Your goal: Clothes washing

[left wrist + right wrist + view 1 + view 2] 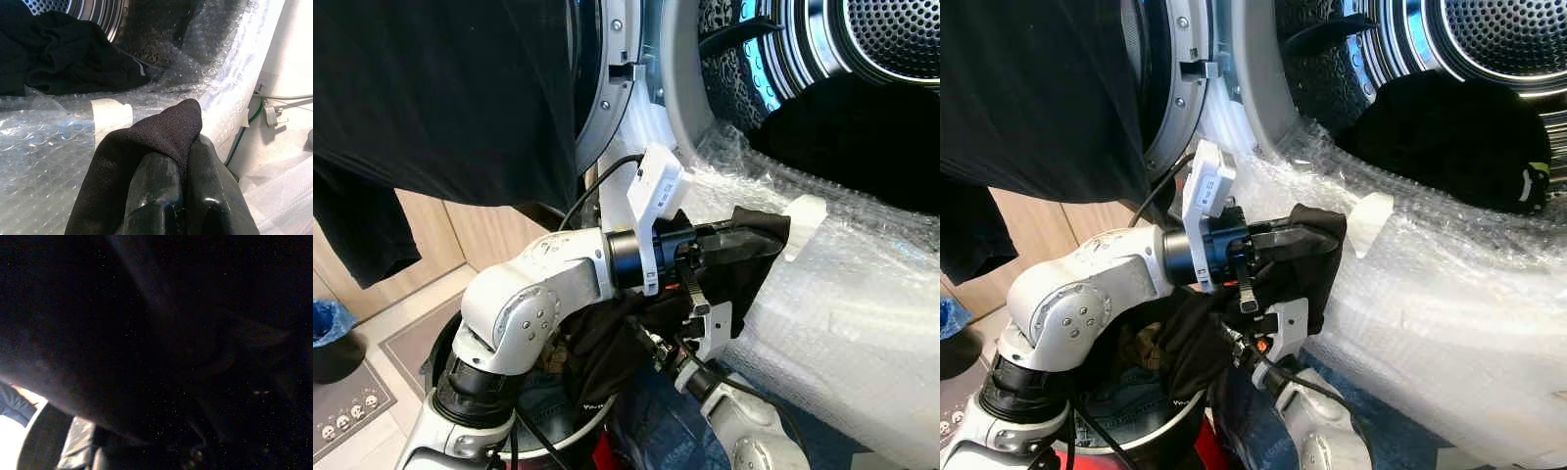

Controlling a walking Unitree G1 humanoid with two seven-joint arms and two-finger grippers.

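The drum mouth (1489, 59) stood open above the bubble-wrapped sill (1449, 294), though a heap of dark clothes (1449, 137) already filled its lower part. The left gripper (1317, 240), closed on a black garment (161, 132), had the sill just ahead, and a hanging black shirt (440, 88) crowded the door side

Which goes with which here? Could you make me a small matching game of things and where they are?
Things:
1. black garment
2. dark clothes
3. bubble wrap
4. black shirt

Places:
A. draped over the washer's lower rim
B. pinched in the left gripper
C. hanging at upper left, before the door
D. lying inside the drum

Pairs: 1-B, 2-D, 3-A, 4-C
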